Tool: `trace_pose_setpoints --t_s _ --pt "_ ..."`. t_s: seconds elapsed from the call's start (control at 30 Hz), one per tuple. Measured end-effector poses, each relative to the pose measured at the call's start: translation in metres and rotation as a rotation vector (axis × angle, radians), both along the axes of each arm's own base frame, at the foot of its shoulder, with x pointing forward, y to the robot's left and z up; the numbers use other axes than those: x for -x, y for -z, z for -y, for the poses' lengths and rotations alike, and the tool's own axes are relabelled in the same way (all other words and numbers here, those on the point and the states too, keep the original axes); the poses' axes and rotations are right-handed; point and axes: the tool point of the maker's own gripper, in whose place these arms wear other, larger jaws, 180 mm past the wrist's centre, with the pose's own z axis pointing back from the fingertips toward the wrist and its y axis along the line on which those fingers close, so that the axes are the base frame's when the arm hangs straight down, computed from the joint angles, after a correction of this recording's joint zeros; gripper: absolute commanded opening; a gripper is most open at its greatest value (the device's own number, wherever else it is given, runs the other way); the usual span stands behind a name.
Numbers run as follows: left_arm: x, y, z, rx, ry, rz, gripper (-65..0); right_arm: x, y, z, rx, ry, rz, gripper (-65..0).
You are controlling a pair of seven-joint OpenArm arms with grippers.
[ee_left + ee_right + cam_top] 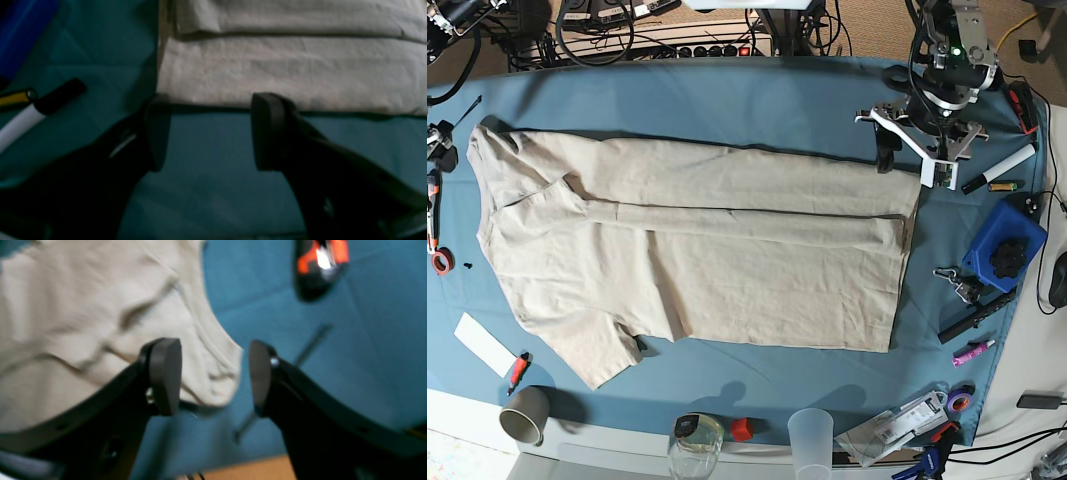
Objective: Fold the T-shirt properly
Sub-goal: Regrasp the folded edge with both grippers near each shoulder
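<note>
The beige T-shirt (697, 250) lies spread on the blue tablecloth (757, 100), with its far long side folded over the middle and a sleeve pointing to the front left. My left gripper (917, 160) is at the shirt's far right corner. In the left wrist view it (211, 133) is open and empty, well above the cloth, its fingertips just short of the folded shirt edge (283, 73). My right gripper (215, 376) is open and empty, hovering over a rounded shirt corner (133, 323). The right arm does not clearly show in the base view.
A white marker (40, 106) (999, 167) and a blue box (1002, 245) lie right of the shirt, with several small tools. An orange-black tool (320, 266) and a thin metal rod (310, 343) lie near the right gripper. Cups (524, 413) (810, 435) stand along the front edge.
</note>
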Motion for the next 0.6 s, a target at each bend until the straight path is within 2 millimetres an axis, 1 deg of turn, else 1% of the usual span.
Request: trace_pose_setpoints --t_s 0.13,0.2,0.3,0.4,0.43,0.6 --pt "0.009 0.004 0.000 -0.001 0.001 -0.023 -27.2 -0.003 0.001 0.008 0.032 0.017 0.020 -32.5" --pt "0.010 0.005 0.000 -0.002 0.001 -0.026 -27.2 -0.001 0.015 0.007 0.021 0.019 -0.011 -32.5" --pt "0.009 0.004 0.000 -0.001 0.001 -0.023 -27.2 0.002 0.042 -0.004 -0.038 -0.002 -0.078 -32.5" --pt "0.009 0.004 0.000 -0.001 0.001 -0.023 -27.2 -0.006 0.061 -0.011 -0.089 0.002 -0.049 -32.5" --pt "0.009 0.004 0.000 -0.001 0.001 -0.023 -27.2 -0.005 0.069 -0.014 -0.110 0.003 -0.061 -32.5" --pt "0.009 0.004 0.000 -0.002 0.001 -0.023 -27.2 -0.018 0.077 -0.016 -0.169 0.020 -0.036 -32.5"
